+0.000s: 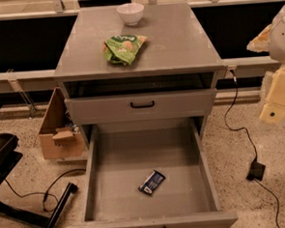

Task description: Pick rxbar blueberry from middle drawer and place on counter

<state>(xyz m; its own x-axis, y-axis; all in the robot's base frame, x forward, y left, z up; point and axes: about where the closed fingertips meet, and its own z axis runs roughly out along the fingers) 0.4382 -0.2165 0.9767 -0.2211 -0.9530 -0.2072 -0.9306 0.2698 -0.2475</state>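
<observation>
The rxbar blueberry [151,182], a small dark blue-black bar with white marks, lies flat and askew on the floor of the middle drawer [117,180]. The drawer is pulled fully out, and its black handle shows at the bottom edge. The grey counter [181,41] tops the cabinet above it. My gripper [274,111], with its cream-coloured arm parts, hangs at the far right edge. It is well to the right of the cabinet, above the floor and apart from the bar.
A green snack bag [124,48] and a white bowl [130,13] sit on the counter. The shallower upper drawer front [142,105] is nearly shut. A cardboard box [56,133] stands at the left, black cables and an adapter [256,169] lie on the floor at the right, and a black stand base [22,210] is at the lower left.
</observation>
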